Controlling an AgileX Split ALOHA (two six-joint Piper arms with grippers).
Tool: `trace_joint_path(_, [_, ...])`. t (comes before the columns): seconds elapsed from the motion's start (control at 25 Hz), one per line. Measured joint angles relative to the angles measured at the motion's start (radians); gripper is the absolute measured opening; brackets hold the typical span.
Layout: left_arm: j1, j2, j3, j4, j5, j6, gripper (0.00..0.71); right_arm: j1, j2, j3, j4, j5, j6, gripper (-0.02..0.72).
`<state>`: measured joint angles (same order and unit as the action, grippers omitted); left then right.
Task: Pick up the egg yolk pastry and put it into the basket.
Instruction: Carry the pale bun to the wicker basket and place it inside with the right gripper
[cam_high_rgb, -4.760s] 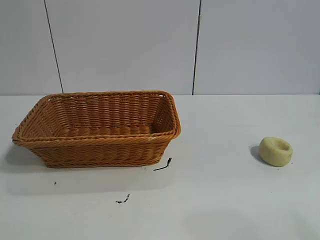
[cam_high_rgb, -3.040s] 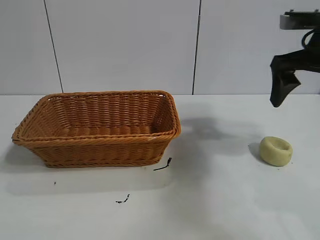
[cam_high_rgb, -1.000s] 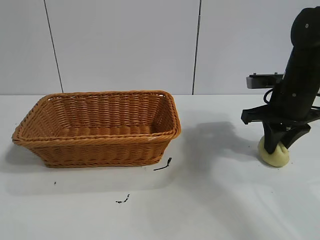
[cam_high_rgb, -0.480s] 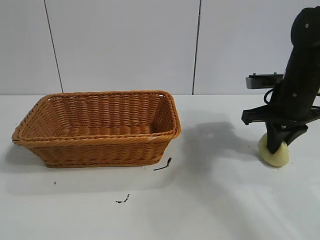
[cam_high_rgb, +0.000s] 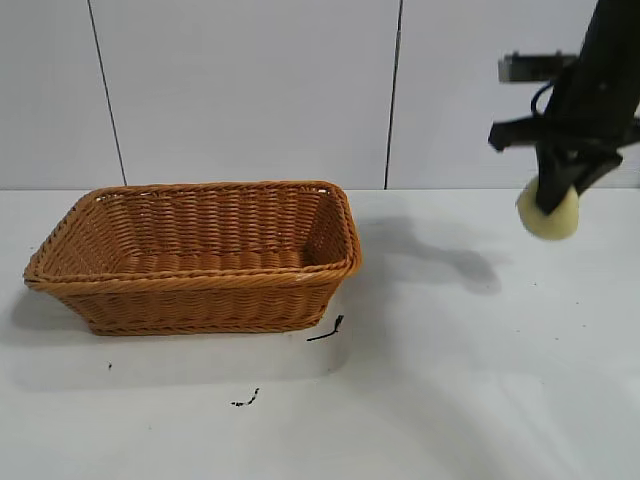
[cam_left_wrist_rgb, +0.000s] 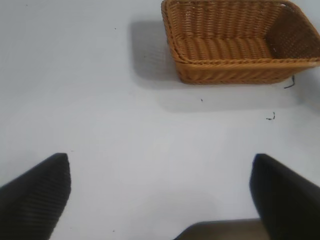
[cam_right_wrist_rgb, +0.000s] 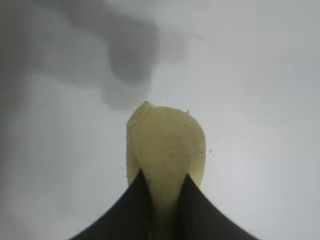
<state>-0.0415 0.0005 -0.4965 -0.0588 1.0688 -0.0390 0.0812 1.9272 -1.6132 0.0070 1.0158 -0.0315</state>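
Exterior view: my right gripper (cam_high_rgb: 556, 205) hangs above the bench (cam_high_rgb: 470, 380) at the far right, its jaws pinching the egg yolk pastry (cam_high_rgb: 549, 217), which is clear of the surface with its shadow cast well below and to the left. The basket (cam_high_rgb: 200, 285) sits on the bench well apart, toward the left, with nothing visible inside it.

Step in hand, as I judge it: carrying the lifted pastry across to the basket. To do this well I should keep the pinch steady but no tighter, since the doughy lump is squeezed narrow between my jaws and could deform or slip. I should travel high enough to clear the braided rim, and release only once over the middle of the basket.

Right wrist view: shows what the exterior view hides, namely the two jaws closing on the pastry's pinched end, the rest bulging beyond them.

Left wrist view: my left gripper (cam_left_wrist_rgb: 160, 192) is idle, jaws spread wide above bare bench, the basket farther off; the pastry does not appear here.
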Motion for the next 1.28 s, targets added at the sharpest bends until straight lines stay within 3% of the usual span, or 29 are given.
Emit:
trace_joint_path(0.28, [0.000, 0.000, 0.000, 0.000, 0.000, 0.000, 0.695, 0.049, -0.004, -0.210, -0.007, 0.108, -0.002, 0.043])
trace_joint_path(0.68, [0.000, 0.000, 0.000, 0.000, 0.000, 0.000, 0.695, 0.339, 0.127, -0.460, -0.007, 0.113, 0.024, 0.043])
trace_joint_path(1.0, [0.000, 0.000, 0.000, 0.000, 0.000, 0.000, 0.695, 0.539, 0.283, -0.514, 0.008, 0.028, 0.073, 0.043])
trace_joint_path(1.28, [0.000, 0.000, 0.000, 0.000, 0.000, 0.000, 0.695, 0.573, 0.439, -0.514, 0.008, -0.089, 0.080, 0.037])
